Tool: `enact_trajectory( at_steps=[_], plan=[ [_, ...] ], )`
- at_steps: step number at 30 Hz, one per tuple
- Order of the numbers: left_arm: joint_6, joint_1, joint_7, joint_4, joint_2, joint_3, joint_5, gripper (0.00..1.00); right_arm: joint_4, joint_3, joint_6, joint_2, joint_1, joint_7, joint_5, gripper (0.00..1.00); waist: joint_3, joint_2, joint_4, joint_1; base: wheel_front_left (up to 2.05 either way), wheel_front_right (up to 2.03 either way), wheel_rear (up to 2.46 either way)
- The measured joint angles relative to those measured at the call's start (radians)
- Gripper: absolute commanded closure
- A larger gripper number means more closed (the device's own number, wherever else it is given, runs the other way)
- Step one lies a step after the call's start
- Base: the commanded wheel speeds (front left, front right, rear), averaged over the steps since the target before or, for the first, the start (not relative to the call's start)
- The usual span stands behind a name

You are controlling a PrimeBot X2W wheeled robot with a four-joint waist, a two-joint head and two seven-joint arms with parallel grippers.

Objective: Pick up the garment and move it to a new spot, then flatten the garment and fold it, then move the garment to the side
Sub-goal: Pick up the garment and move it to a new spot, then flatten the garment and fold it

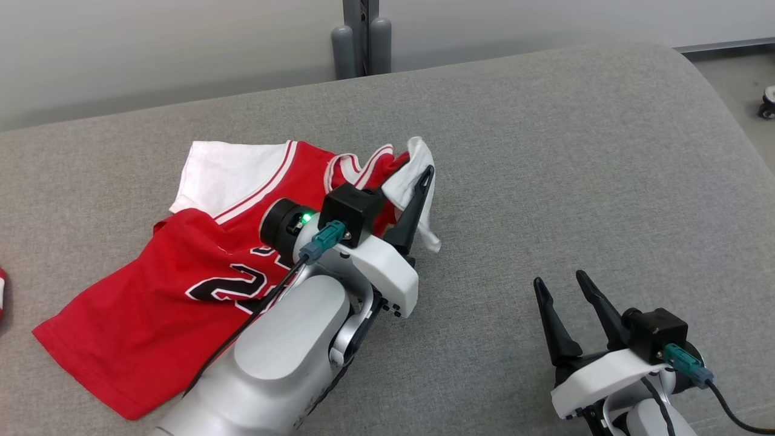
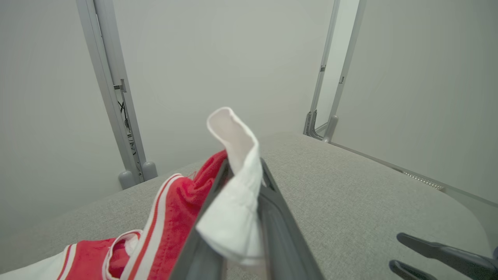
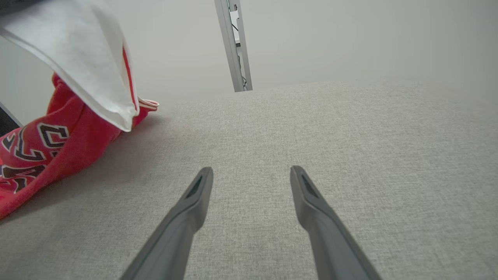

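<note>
Counting one garment [image 1: 139, 315] | left gripper [image 2: 244, 165] pinching it | right gripper [image 1: 559, 278] spread

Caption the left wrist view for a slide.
Left gripper holds the white sleeve of the red jersey above the grey table top; right gripper at lower right.

Left gripper [image 2: 243, 168] pinched narrow, right gripper [image 1: 560, 280] spread wide open

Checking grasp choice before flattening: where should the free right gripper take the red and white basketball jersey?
Probably the white sleeve of the red and white basketball jersey, at its loose edge hanging beside the left gripper, approached from the right. That flap is raised off the grey fabric surface and faces the open right gripper, nothing between.
</note>
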Motion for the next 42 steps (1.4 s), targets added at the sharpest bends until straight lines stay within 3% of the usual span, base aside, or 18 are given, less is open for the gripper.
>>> enact_trajectory(
  at_steps=[7,13,14,19,30,42],
  plan=[
    [0.02,0.116,-0.002,0.037,0.022,0.149,0.09,0.0,0.006,-0.034,0.0,0.001,0.008,0.0,0.002,0.0,-0.036,0.0,0.024,0.0,0.0,0.0,0.0],
    [0.067,0.31,-0.002,-0.051,0.09,0.368,0.185,0.0,0.002,-0.057,0.0,0.001,0.031,0.0,-0.003,0.0,-0.078,0.0,0.052,0.0,0.0,0.0,0.0],
    [0.067,0.31,-0.002,-0.051,0.09,0.368,0.185,0.0,0.002,-0.057,0.0,0.001,0.031,0.0,-0.003,0.0,-0.078,0.0,0.052,0.0,0.0,0.0,0.0],
    [0.085,0.494,-0.003,-0.138,0.1,0.556,0.258,0.0,0.001,-0.067,0.0,0.001,0.056,0.0,-0.008,0.0,-0.114,0.0,0.067,0.0,0.0,0.0,0.0],
    [0.035,0.788,-0.002,-0.26,0.042,0.812,0.408,0.0,0.004,-0.059,0.0,0.001,0.106,0.0,-0.017,0.0,-0.177,0.0,0.082,0.0,0.0,0.0,0.0],
    [-0.029,0.82,-0.002,-0.259,0.003,0.85,0.474,0.0,0.02,-0.054,0.0,0.0,0.111,0.0,-0.025,0.0,-0.168,0.0,0.112,0.0,0.0,0.0,0.0]
  ],
)
